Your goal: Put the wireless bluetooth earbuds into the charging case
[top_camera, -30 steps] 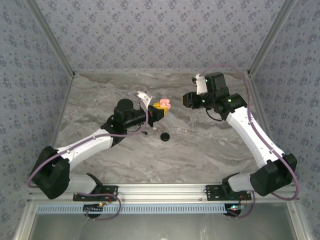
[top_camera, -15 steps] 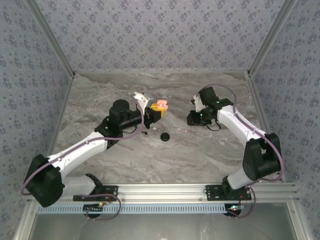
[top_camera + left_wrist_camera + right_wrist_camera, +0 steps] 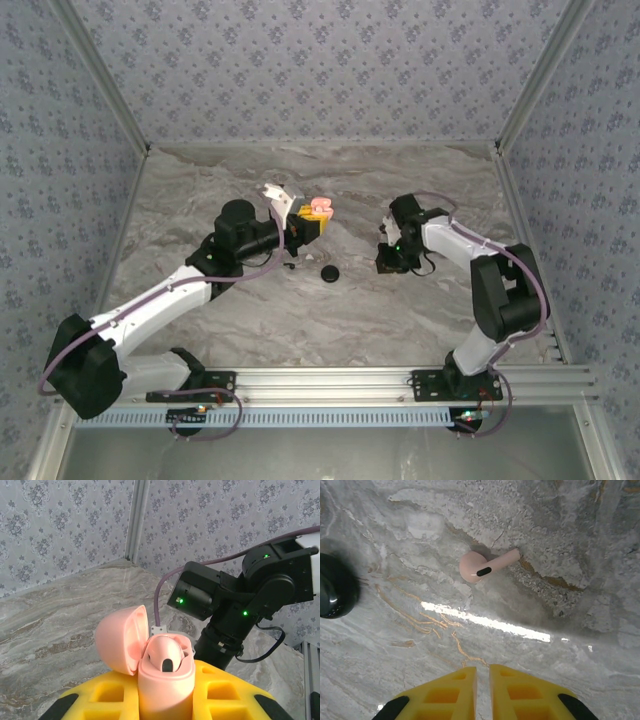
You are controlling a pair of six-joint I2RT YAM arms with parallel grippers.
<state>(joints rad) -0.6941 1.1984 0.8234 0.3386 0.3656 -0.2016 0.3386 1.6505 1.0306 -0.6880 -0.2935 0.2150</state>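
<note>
**Two arms, one open charging case, one loose earbud**

The left gripper point(image 3: 306, 222) is raised above the marble table point(image 3: 400, 310). Its yellow fingers point(image 3: 225, 695) are clamped on a pink charging case point(image 3: 165, 680), which stands upright. The case's lid point(image 3: 122, 639) is hinged back to the left. One pink earbud point(image 3: 167, 655) sits inside the open case.

The right gripper point(image 3: 482, 672) points down close over the table. Its yellow jaws are nearly together with only a thin slit between them, and they hold nothing. Just ahead of them a second pink earbud point(image 3: 485, 566) lies flat on the marble, stem pointing right. A round black piece point(image 3: 329, 272) rests on the table between the two grippers.
</note>
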